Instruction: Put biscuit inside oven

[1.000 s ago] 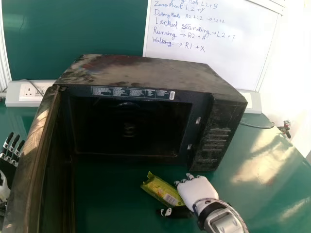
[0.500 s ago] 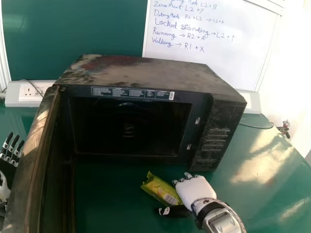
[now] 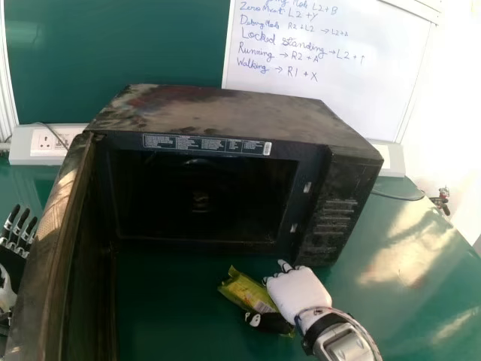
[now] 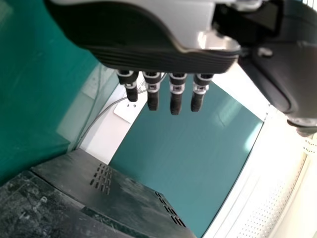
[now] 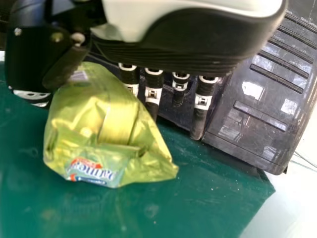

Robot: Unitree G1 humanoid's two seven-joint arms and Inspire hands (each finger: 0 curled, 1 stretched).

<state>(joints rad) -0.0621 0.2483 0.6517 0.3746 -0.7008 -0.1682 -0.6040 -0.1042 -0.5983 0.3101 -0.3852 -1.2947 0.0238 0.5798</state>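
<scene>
- Currently right hand point(image 3: 299, 292) fingers extended, biscuit packet point(image 3: 242, 288) between them and thumb, before oven point(image 3: 225, 113).
- Left hand point(image 3: 11, 263) fingers released, beside open door point(image 3: 46, 248).

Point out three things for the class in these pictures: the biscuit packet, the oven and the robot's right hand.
Biscuit packet point(image 5: 106, 126): right wrist view, on its yellow-green wrapper.
Oven point(image 3: 225, 113): head view, on its top surface.
Right hand point(image 3: 297, 291): head view, on its white back.

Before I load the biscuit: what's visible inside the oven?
The oven shows a dark cavity with a small pale spot around its middle. Its top hides the ceiling, and shadow leaves the floor and corners unclear, so I can't tell whether anything sits there.
</scene>
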